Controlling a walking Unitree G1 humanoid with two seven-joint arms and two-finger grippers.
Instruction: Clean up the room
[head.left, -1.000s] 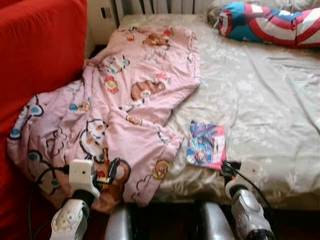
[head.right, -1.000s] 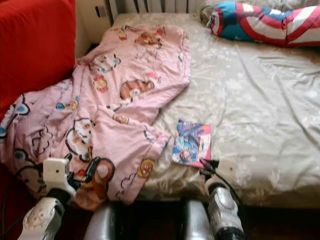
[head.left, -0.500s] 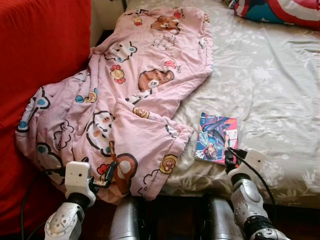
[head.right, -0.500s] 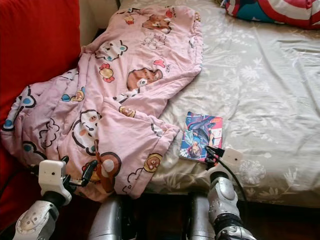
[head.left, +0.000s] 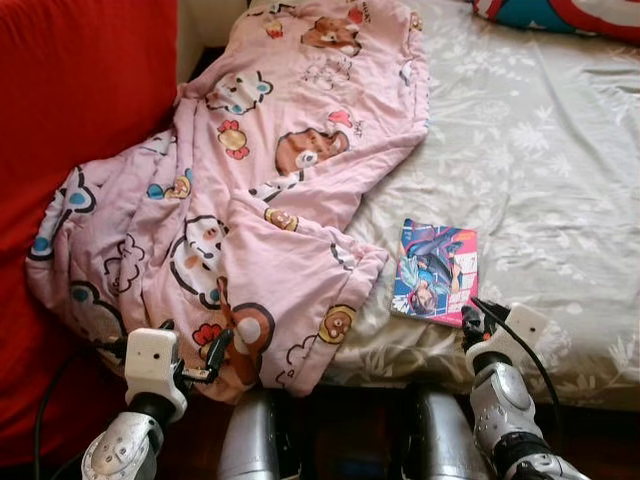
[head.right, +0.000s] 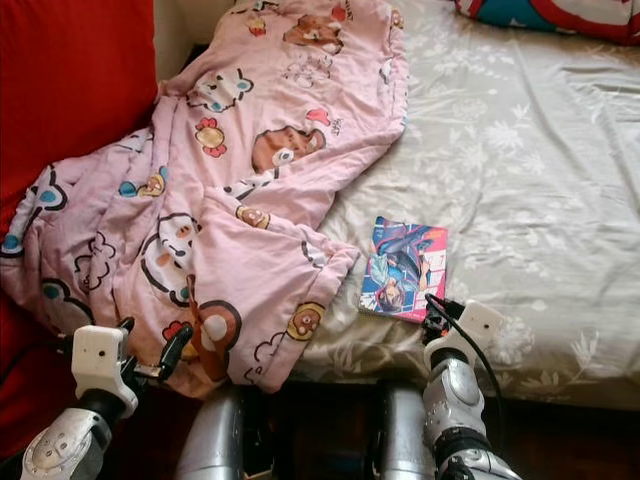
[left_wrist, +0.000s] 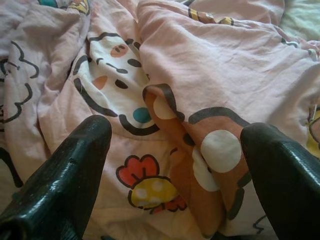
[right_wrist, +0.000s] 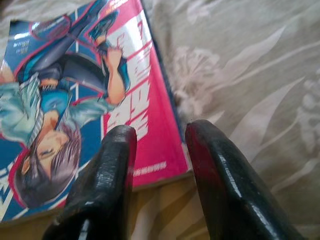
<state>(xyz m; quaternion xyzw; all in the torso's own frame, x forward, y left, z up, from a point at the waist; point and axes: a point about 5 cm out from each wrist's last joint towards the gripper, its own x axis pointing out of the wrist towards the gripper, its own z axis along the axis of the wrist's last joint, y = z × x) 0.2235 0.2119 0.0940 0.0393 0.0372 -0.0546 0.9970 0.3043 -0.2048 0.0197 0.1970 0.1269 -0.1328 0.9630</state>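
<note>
Bed (head.left: 560, 170) holds pink blanket (head.left: 260, 200) and comic (head.left: 436, 272).

Glossy paper book (head.left: 436, 272), soft matt cloth blanket (head.left: 260, 190).

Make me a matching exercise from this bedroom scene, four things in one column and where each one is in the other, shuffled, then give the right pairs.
Things:
1. blanket
2. book
3. left gripper
4. right gripper

Places:
A. flat on the grey floral sheet, near the bed's front edge
B. at the book's near corner
C. at the blanket's hanging lower edge, jaws spread
D. spread from the bed down against the red sofa

Pairs: 1-D, 2-A, 3-C, 4-B
</note>
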